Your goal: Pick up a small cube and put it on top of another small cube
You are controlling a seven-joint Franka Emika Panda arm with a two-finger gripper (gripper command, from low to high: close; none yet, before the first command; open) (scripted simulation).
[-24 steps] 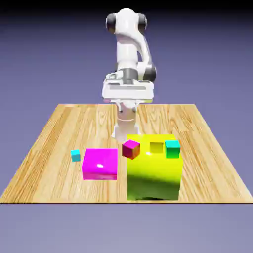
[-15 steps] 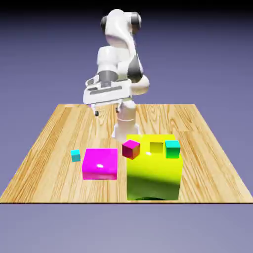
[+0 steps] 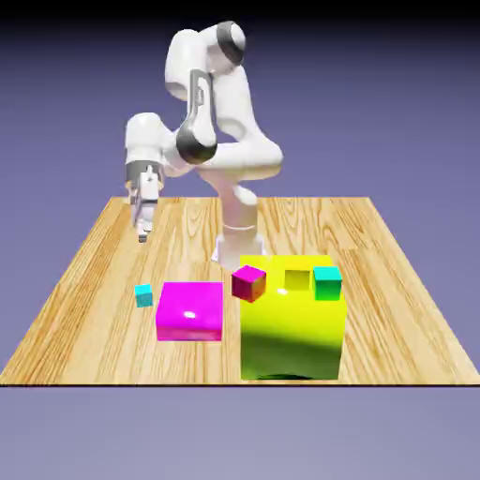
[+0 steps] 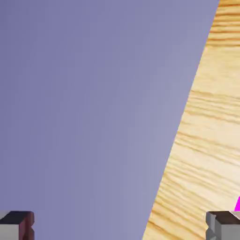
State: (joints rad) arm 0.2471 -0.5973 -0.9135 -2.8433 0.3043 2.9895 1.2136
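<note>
Wooden table [image 3: 94, 281] holds the small cube [image 3: 143, 296]; pincer [image 3: 142, 228] (jaws wide, empty) hangs above.

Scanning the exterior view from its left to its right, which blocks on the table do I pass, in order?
small cyan cube → flat magenta block → small magenta-red cube → big yellow block → teal-and-green cube, sitting on the yellow block's top.

A wooden surface [image 3: 394, 281] carries a tiny cyan cube [image 3: 143, 296], a flat magenta block [image 3: 190, 311] just beside it, and a large yellow block [image 3: 289, 328].
</note>
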